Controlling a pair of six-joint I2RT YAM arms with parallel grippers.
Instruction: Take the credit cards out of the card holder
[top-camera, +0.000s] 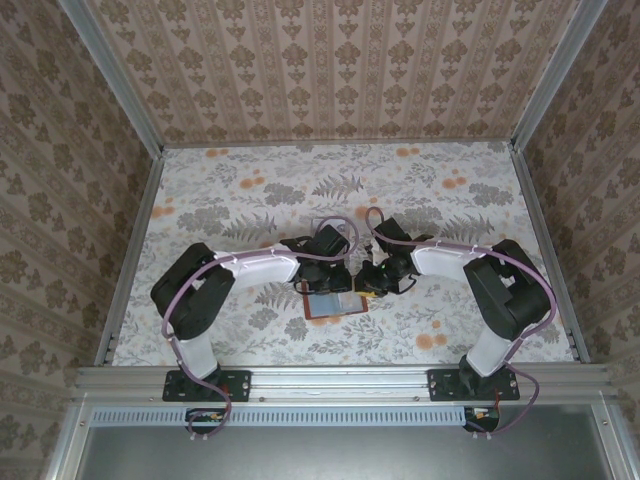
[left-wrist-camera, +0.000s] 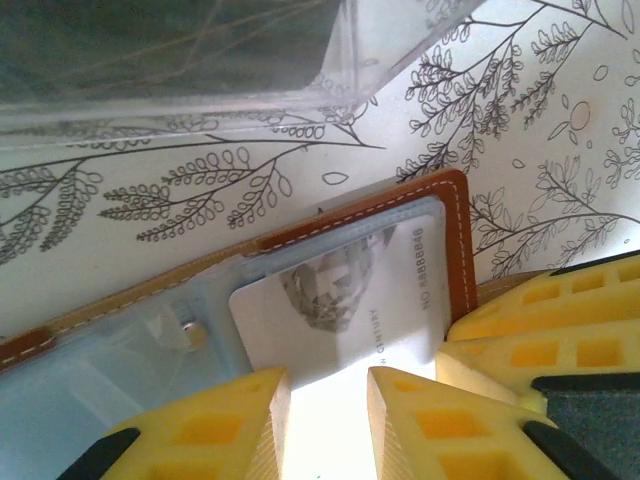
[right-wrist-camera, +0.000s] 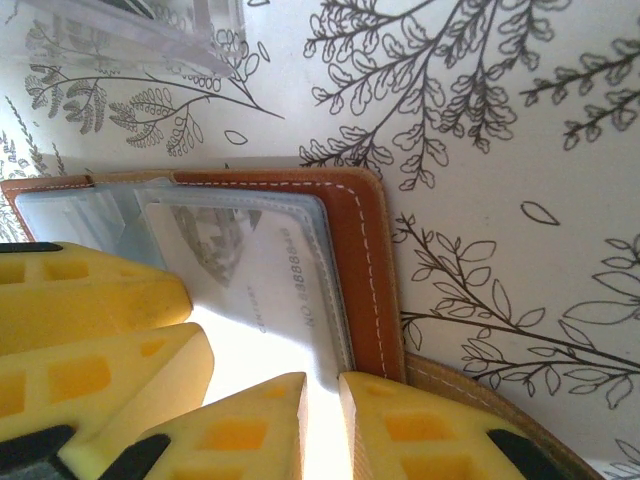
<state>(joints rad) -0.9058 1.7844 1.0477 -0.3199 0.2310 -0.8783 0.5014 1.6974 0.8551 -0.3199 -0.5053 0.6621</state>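
Near the table's middle, left gripper and right gripper jaws are barely apart, pinch unclear; pulling may drag the card holder.

Clear plastic tray, botanical-print table cover, damask-patterned walls, metal frame rail

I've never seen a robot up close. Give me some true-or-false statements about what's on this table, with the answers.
1. The card holder lies open on the table. True.
2. Its pockets are all empty. False: a silver credit card sits in a clear pocket.
3. The clear tray rests on top of the card holder. False: it lies apart, beyond it.
4. The left gripper and right gripper are both down at the card holder. True.
5. The fingers are blue. False: yellow.
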